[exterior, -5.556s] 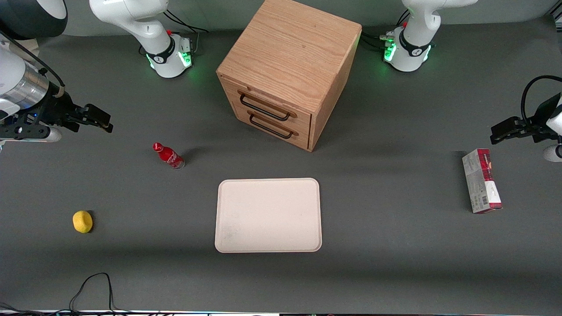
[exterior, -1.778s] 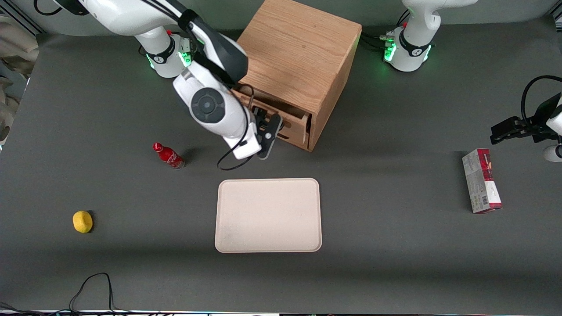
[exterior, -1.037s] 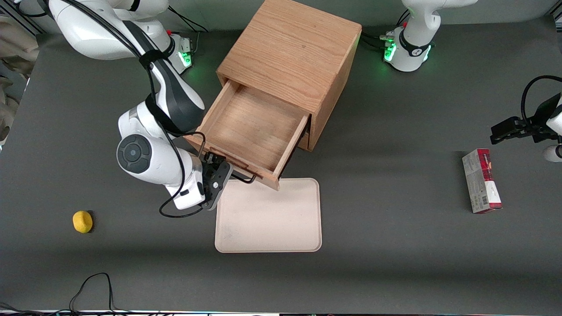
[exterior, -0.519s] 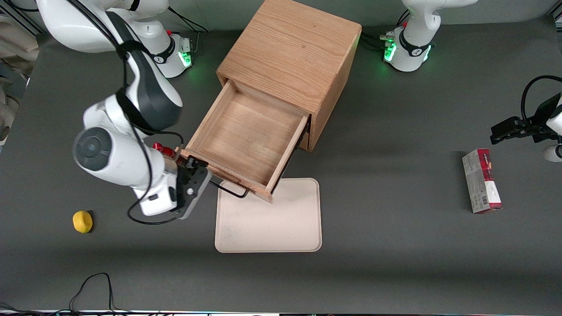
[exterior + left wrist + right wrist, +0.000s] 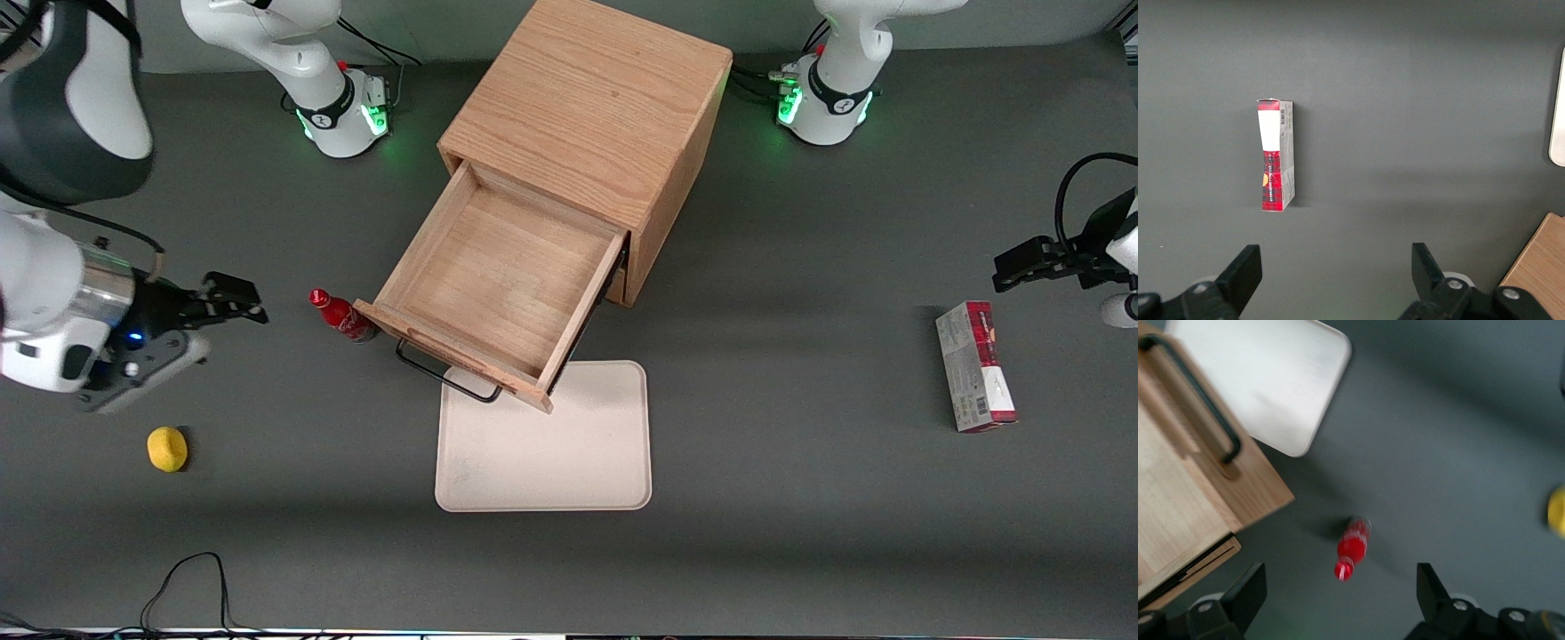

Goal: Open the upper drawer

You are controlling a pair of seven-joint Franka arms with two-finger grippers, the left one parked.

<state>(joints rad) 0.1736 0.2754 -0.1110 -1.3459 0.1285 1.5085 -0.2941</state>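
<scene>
The upper drawer [image 5: 498,276] of the light-oak cabinet [image 5: 596,98] stands pulled far out, its inside bare, its front over the edge of the tray. Its black wire handle [image 5: 444,378] is free. The lower drawer is hidden under it. My right gripper [image 5: 233,302] is open and holds nothing. It hovers above the table toward the working arm's end, well apart from the drawer. In the right wrist view the gripper [image 5: 1340,590] looks down on the drawer's front corner [image 5: 1178,473] and the handle [image 5: 1195,393].
A red bottle [image 5: 340,316] stands beside the drawer's front corner, between it and my gripper; it also shows in the right wrist view [image 5: 1353,547]. A beige tray [image 5: 551,444] lies nearer the camera. A yellow lemon-like ball [image 5: 167,448] and a red box [image 5: 975,366] lie on the table.
My gripper pulled the upper drawer out by its handle, then let go and swung away toward the working arm's end of the table. The drawer stays open.
</scene>
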